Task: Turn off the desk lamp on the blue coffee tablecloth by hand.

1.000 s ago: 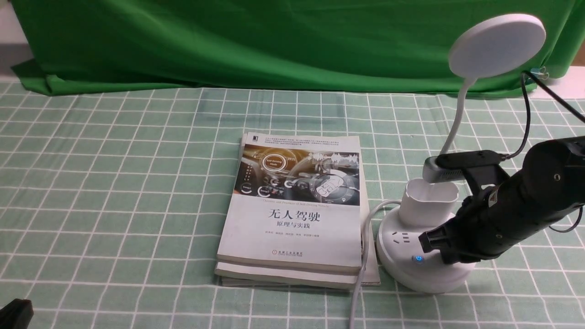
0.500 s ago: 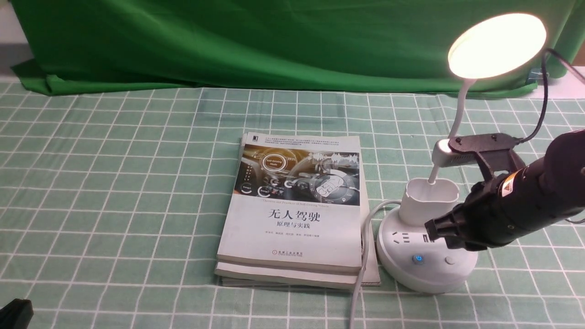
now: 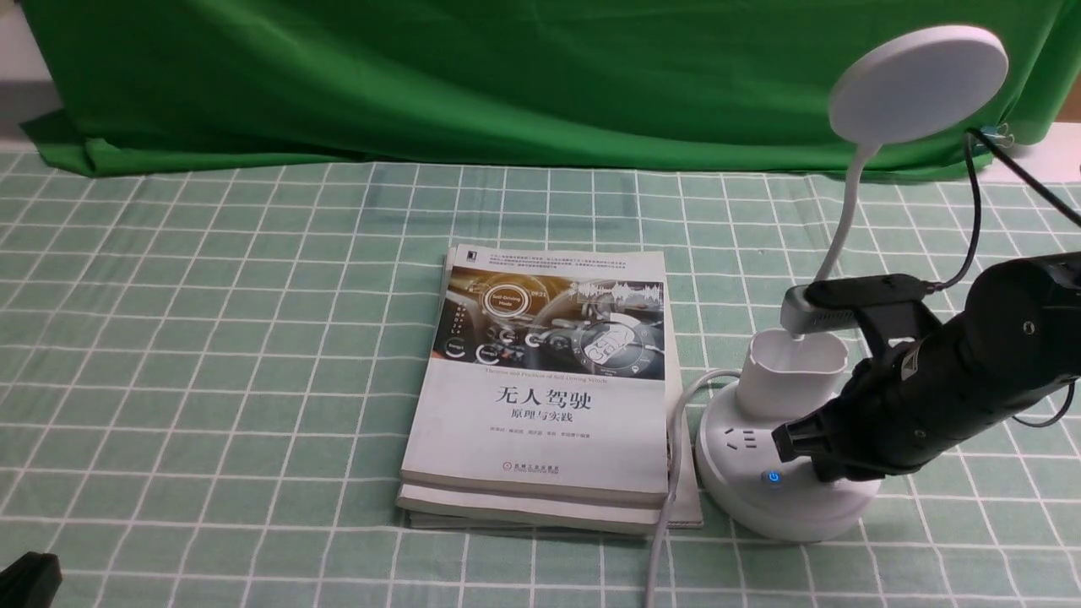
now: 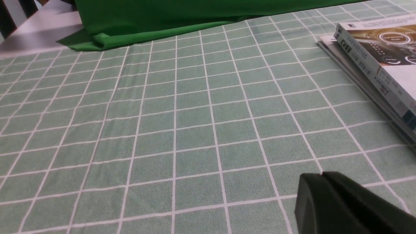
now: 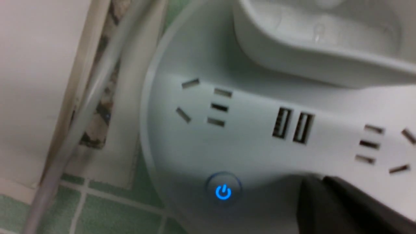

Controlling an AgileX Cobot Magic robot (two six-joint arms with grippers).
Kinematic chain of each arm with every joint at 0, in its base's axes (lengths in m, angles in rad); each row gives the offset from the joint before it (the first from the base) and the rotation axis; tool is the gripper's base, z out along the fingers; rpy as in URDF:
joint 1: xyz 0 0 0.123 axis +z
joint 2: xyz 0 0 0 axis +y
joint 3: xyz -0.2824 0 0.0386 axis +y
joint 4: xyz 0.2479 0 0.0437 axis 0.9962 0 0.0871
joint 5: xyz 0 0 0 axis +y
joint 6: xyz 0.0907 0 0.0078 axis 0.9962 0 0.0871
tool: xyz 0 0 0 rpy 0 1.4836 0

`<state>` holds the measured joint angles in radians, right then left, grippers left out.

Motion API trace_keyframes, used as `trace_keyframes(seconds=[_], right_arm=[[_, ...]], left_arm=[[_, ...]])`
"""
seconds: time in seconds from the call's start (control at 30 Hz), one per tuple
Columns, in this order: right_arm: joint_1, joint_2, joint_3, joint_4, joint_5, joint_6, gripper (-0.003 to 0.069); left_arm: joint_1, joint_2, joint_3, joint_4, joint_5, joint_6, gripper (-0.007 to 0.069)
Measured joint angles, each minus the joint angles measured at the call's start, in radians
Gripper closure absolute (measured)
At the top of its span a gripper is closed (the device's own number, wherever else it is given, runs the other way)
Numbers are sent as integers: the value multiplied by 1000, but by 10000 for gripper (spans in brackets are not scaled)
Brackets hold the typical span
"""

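Observation:
The white desk lamp stands at the right on the blue coffee tablecloth [image 3: 211, 338]. Its disc head [image 3: 919, 83] is dark. A blue-lit power button [image 3: 772, 478] shows on the round base [image 3: 760, 507]. My right gripper [image 3: 801, 447], the hand, is shut with nothing in it. It rests low on the base just right of that lit button and hides the second button. In the right wrist view the shut tips [image 5: 320, 178] touch the base beside the blue button [image 5: 223, 191]. My left gripper [image 4: 321, 175] is shut and empty above bare cloth, at the near left corner [image 3: 25, 581].
A stack of books [image 3: 540, 397] lies just left of the lamp base, with the grey power cord [image 3: 667, 507] running between them toward the front edge. A dark green backdrop cloth [image 3: 464, 76] hangs behind. The lamp's cup holder [image 3: 794, 371] stands under the wrist camera.
Half a second ago the lamp head glowed and my right gripper was lifted off the base. Now the head is dark and the gripper is down over the second button again.

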<state>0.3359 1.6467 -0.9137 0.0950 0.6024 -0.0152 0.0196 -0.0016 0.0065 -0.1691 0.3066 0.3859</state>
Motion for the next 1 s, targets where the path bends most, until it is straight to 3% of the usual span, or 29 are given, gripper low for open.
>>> trace_keyframes(seconds=[0.47, 0.7, 1.0], right_arm=[[0, -371, 36, 0, 134, 15, 623], [0, -714, 170, 0, 143, 15, 620], [0, -1014, 394, 0, 99, 118, 607]], left_arm=[[0, 0, 0, 0, 0, 0, 624], [0, 0, 0, 0, 0, 0, 624], [0, 0, 0, 0, 0, 0, 624]])
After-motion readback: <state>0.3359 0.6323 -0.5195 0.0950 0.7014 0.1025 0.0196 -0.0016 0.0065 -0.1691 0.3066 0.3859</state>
